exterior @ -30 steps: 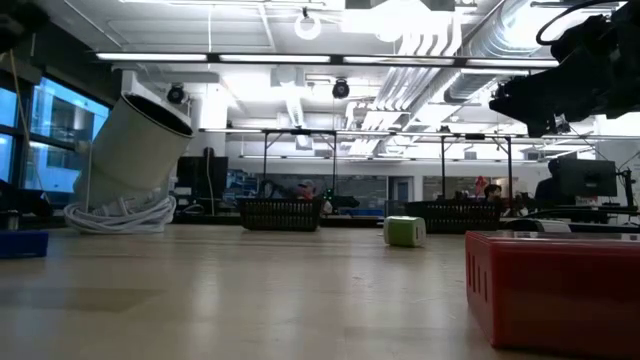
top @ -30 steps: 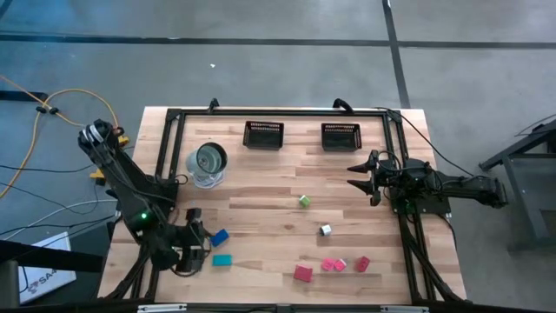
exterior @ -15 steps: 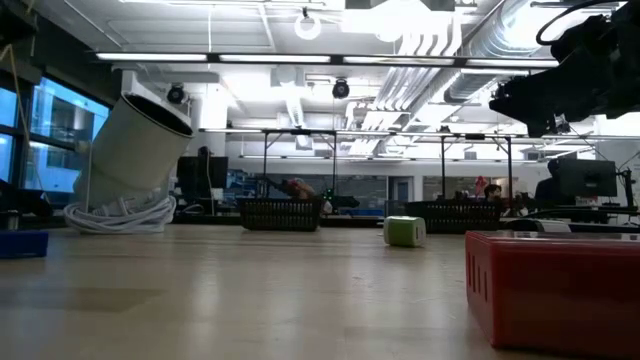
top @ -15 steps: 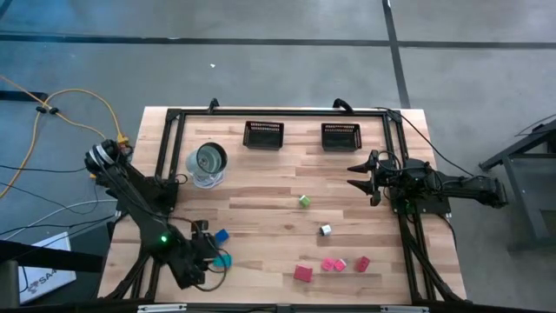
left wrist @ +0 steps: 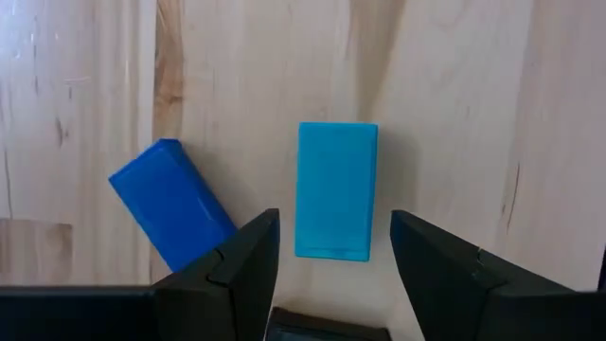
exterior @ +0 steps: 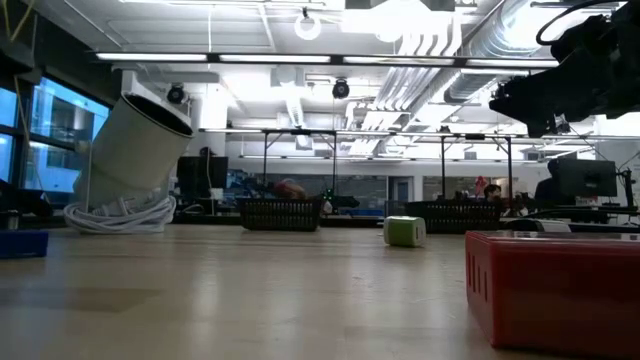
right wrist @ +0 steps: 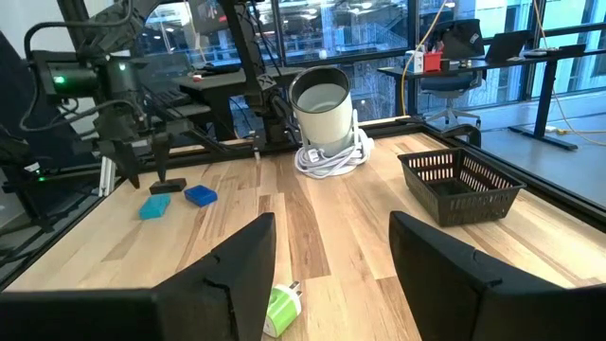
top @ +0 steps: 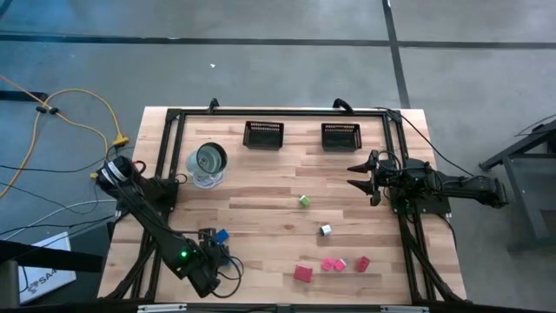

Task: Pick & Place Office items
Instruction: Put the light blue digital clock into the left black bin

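High view: my left gripper (top: 215, 254) hangs at lower left; green (top: 304, 201), white (top: 326, 230) and red (top: 302, 273) items lie unsorted, both baskets (top: 263, 135) apparently empty.

Left wrist view: my fingers gape, straddling the teal block (left wrist: 336, 189), gripping nothing; the blue block (left wrist: 172, 204) lies beside.

High view: my right gripper (top: 358, 175) waits open at right.

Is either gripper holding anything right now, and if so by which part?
Nothing is held. The left gripper hangs open above the teal block, fingers clear of it. The right gripper waits open and empty.
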